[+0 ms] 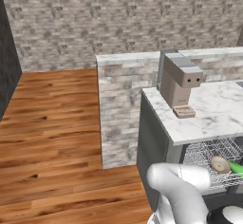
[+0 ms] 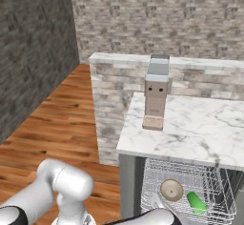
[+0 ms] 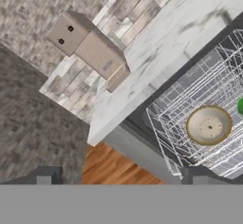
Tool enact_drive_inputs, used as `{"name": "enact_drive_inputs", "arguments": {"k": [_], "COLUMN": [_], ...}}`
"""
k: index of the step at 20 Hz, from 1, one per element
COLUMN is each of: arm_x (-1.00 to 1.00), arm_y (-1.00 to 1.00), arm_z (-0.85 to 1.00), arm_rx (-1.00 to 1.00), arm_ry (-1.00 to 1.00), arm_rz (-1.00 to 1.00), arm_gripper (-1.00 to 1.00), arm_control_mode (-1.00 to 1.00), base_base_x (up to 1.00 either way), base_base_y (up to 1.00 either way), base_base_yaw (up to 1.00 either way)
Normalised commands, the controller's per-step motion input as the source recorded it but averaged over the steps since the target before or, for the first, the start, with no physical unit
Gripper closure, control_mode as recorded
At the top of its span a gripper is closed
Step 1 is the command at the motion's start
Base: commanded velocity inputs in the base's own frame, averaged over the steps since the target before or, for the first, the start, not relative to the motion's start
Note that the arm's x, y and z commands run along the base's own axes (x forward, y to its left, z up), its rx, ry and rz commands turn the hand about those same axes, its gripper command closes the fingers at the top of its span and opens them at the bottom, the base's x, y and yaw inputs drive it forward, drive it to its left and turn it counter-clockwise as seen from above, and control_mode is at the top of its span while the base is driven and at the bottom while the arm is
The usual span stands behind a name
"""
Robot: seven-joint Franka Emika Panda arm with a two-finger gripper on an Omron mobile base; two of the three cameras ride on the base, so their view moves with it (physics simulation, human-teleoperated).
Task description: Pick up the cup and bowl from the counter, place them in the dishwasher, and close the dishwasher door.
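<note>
The jaws are being held wide apart with nothing between them, going by the hand view, where one dark fingertip (image 3: 45,175) is sitting near the lower left and the other near the lower right. That reads like a hand being kept free on purpose, since nothing is left to carry.

Just past them, the pulled-out rack (image 3: 166,123) is being looked down on at a tilt. The bowl (image 3: 209,125) is lying in the rack, and the cup (image 3: 240,106) is being cropped by the right edge just beside it. In the right base view the cup (image 2: 196,202) is on its side in the wires, right of the bowl (image 2: 171,189), near it but whether touching can't be told.

So both are probably parked where they belong, and the door is likely what's left. The rack would presumably need pushing in first, being stuck out under the tabletop (image 2: 190,128) like that.

Further out, the coffee machine (image 2: 156,93) is being left alone on the tabletop, with the brick ledge (image 2: 109,76) behind it.

The door itself can't really be made out here.
</note>
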Motion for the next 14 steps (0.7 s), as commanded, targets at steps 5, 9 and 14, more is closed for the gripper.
{"name": "enact_drive_inputs", "arguments": {"k": [5,9,14], "arm_x": [-0.63,-0.44,-0.45], "arm_y": [0.06,0.22,0.13], "arm_z": [0.0,0.0,0.0], "arm_rx": [0.0,0.0,0.03], "arm_ry": [-0.05,-0.04,-0.07], "arm_rz": [-0.02,-0.02,0.0], "arm_gripper": [-1.0,-1.0,-1.0], "arm_control_mode": [-1.0,-1.0,-1.0], "base_base_x": [0.0,0.0,0.0], "base_base_y": [0.0,0.0,0.0], "base_base_yaw": [0.0,0.0,0.0]}}
